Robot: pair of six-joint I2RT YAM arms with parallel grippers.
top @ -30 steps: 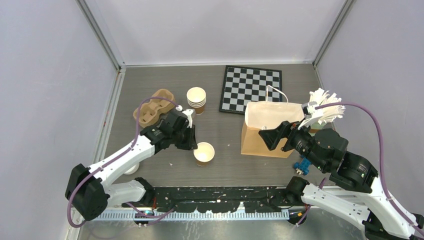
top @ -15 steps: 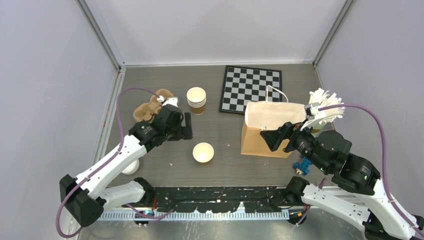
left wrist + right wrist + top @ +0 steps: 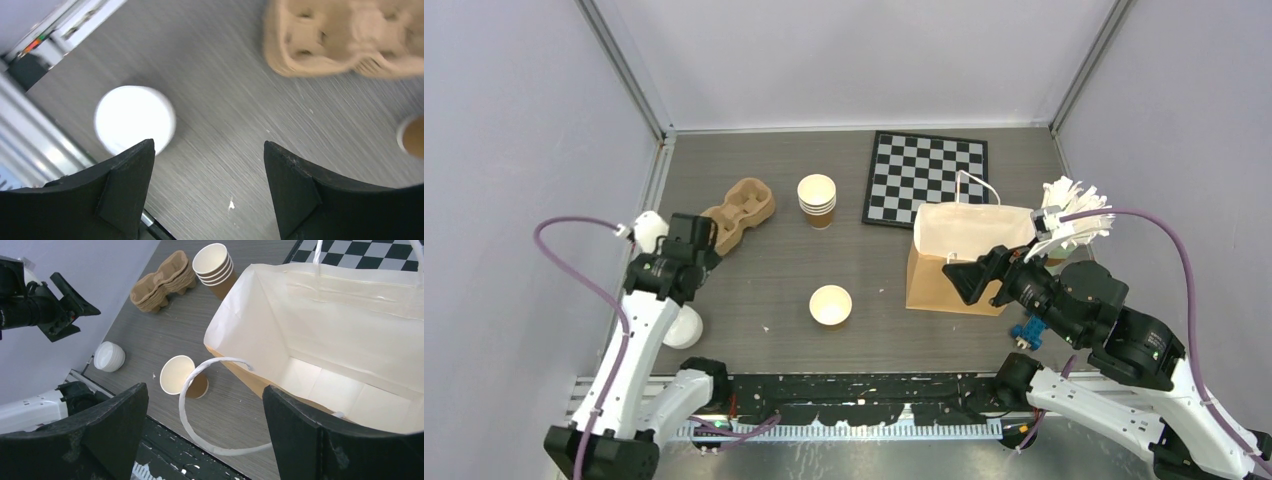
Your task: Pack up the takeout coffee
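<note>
Hovering spread near the white lids (image 3: pixel 134 117) at the bench's near-left corner, the left end effector (image 3: pixel 207 145) should centre overhead, then pinch only one (they look stacked).

Overhead rear view, two downward wrist views (lid stack (image 3: pixel 686 327) shared)

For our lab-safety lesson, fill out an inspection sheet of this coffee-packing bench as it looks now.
Surface: grey table, few white specks.
Job's things: single cup upright, lidless; lids stacked near left edge; bag upright, open, nothing seen inside.
Clutter: cup stack, cup carriers, chessboard, blue item beside bag.
Grippers: left gripper open near lids, empty; right gripper open at bag's mouth, empty.
Cables: purple left cable and right cable loop in the air.
Surroundings: plain walls; nothing seen otherwise.
</note>
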